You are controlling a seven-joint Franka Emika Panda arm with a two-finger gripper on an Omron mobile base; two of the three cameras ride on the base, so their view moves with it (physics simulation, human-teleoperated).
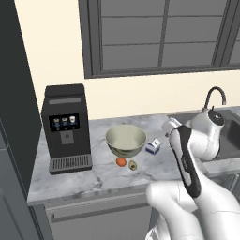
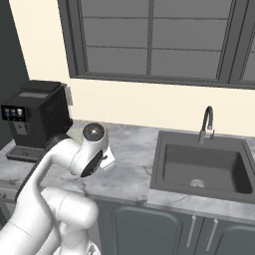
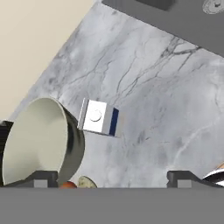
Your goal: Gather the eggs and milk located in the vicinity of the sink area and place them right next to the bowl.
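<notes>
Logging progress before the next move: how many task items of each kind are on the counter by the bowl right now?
Eggs: 2, an orange-brown egg and a spotted egg
Milk carton: 1
Bowl: 1
Total: 4

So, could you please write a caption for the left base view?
Bowl on the marble counter with two eggs in front, milk carton beside it, coffee machine at left.
</notes>
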